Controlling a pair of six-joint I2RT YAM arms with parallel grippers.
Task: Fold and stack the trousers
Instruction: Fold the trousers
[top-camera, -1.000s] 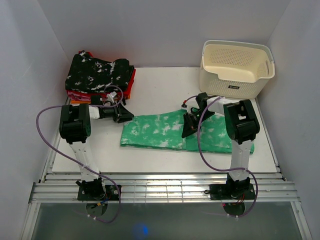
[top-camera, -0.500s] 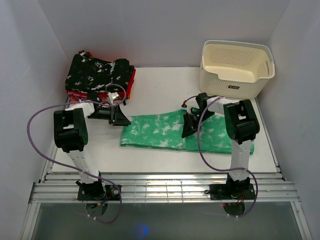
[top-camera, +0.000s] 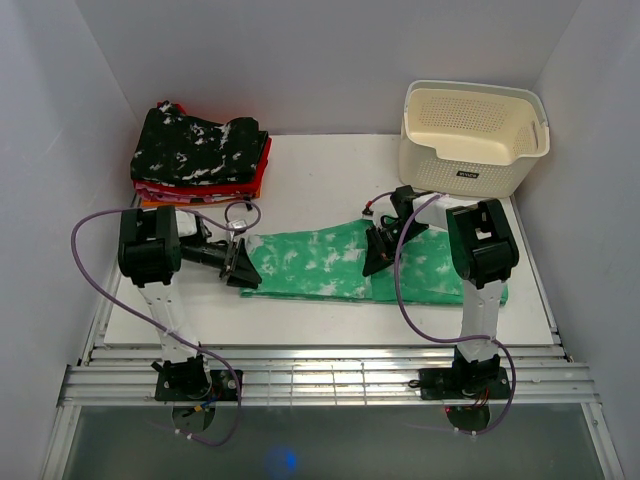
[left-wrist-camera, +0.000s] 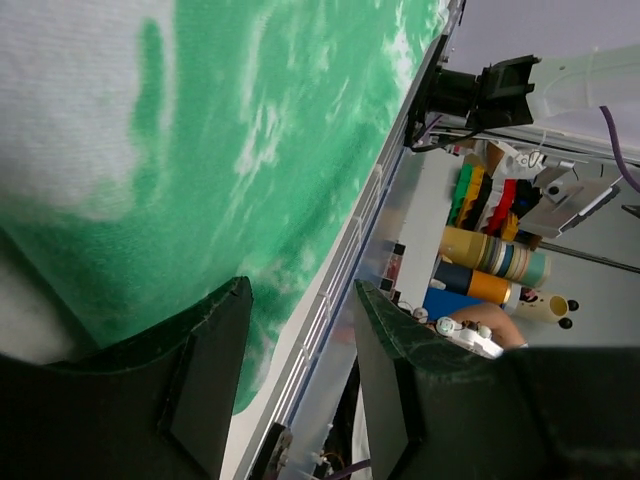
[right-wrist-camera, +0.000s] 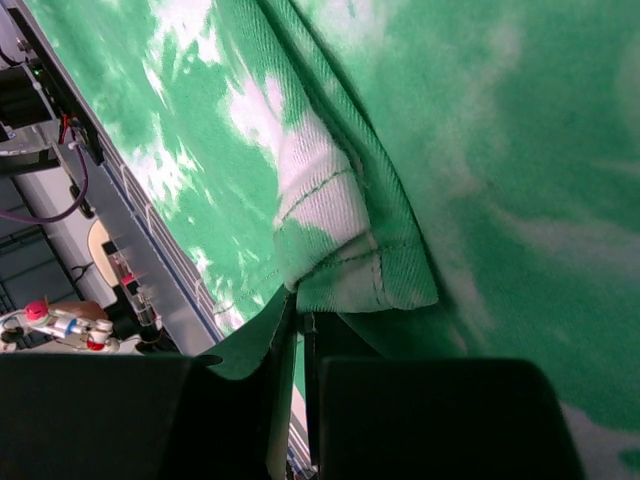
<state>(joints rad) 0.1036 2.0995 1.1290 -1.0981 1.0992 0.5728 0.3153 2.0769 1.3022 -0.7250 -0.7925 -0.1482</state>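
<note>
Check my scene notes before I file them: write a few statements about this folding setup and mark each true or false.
1. The trousers lie spread on the table. True.
2. The right fingers are shut on a fold of the trousers. True.
3. The left fingers are shut on the trousers too. False: they stand open at the trousers' left end.
4. The folded clothes are in the basket. False: the basket looks empty; the clothes sit piled in the table's far left corner.
</note>
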